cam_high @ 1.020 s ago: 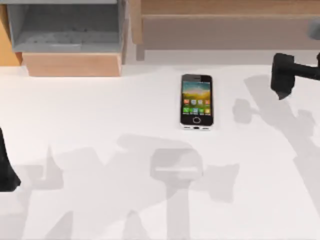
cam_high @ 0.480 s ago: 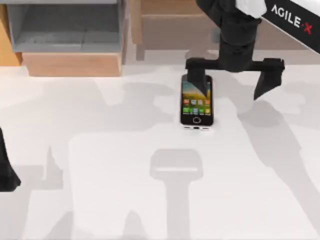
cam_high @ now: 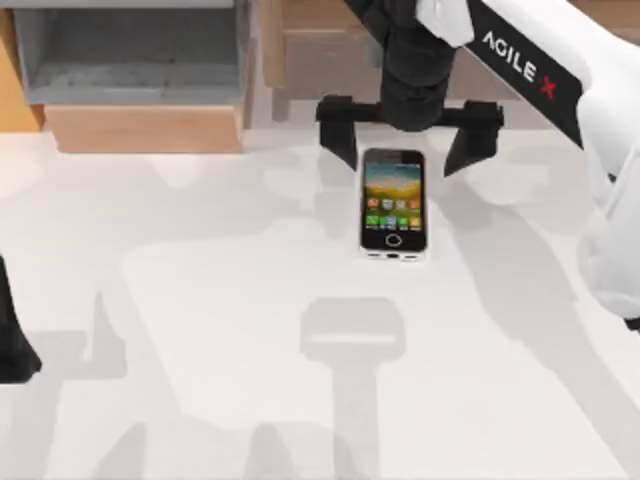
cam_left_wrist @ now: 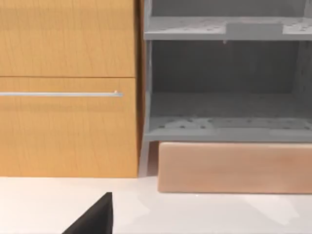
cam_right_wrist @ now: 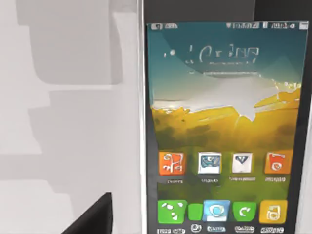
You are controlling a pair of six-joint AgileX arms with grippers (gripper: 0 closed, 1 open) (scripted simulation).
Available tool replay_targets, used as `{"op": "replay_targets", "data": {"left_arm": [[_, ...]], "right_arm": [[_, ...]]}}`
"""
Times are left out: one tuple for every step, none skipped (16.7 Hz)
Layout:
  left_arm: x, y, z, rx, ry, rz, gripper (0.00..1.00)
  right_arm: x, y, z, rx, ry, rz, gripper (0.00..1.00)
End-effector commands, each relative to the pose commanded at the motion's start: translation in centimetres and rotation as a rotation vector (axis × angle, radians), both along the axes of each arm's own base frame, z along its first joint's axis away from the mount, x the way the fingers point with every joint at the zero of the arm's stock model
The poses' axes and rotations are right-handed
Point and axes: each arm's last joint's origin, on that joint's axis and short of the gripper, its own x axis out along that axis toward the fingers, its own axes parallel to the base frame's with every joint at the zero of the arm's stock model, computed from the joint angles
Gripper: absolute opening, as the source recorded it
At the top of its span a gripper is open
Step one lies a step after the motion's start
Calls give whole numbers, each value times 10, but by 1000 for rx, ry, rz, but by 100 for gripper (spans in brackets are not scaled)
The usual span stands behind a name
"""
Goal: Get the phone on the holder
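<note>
The phone (cam_high: 393, 203) lies flat on the white table, screen up and lit, with its home button toward the front edge. My right gripper (cam_high: 405, 140) hangs over the phone's far end. It is open, with one black finger (cam_high: 340, 135) to the left of the phone and the other to the right. The right wrist view looks down on the phone's screen (cam_right_wrist: 224, 131) from close range. The pale grey shape in front of the phone is a shadow; no holder can be made out. My left gripper (cam_high: 15, 345) is parked at the table's left edge.
A grey open shelf (cam_high: 130, 50) over a light wood drawer (cam_high: 145, 128) stands at the back left. A wooden box (cam_high: 330, 60) sits behind the phone. The left wrist view faces a wooden cabinet (cam_left_wrist: 63, 126) and the grey shelf (cam_left_wrist: 224, 112).
My right arm has swept in from the right edge to the left and now straddles the phone's far end. The phone and the left arm have not moved.
</note>
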Motion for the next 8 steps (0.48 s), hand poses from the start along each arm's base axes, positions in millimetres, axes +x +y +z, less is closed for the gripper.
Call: {"op": "replay_targets", "data": {"left_arm": [[0,0,0,0,0,0,100],[0,0,0,0,0,0,100],[0,0,0,0,0,0,100],[0,0,0,0,0,0,100],[0,0,0,0,0,0,100],[0,0,0,0,0,0,100],[0,0,0,0,0,0,100],[0,0,0,0,0,0,100]], "right_arm": [[0,0,0,0,0,0,100],[0,0,0,0,0,0,100],[0,0,0,0,0,0,100],[0,0,0,0,0,0,100],[1,-3,1,0,-1,-6,100],[1,-2,0,0,0,-5,100],[0,0,-2,0,1,-2,100],[-1,3,-7,-1,1,1,100]]}}
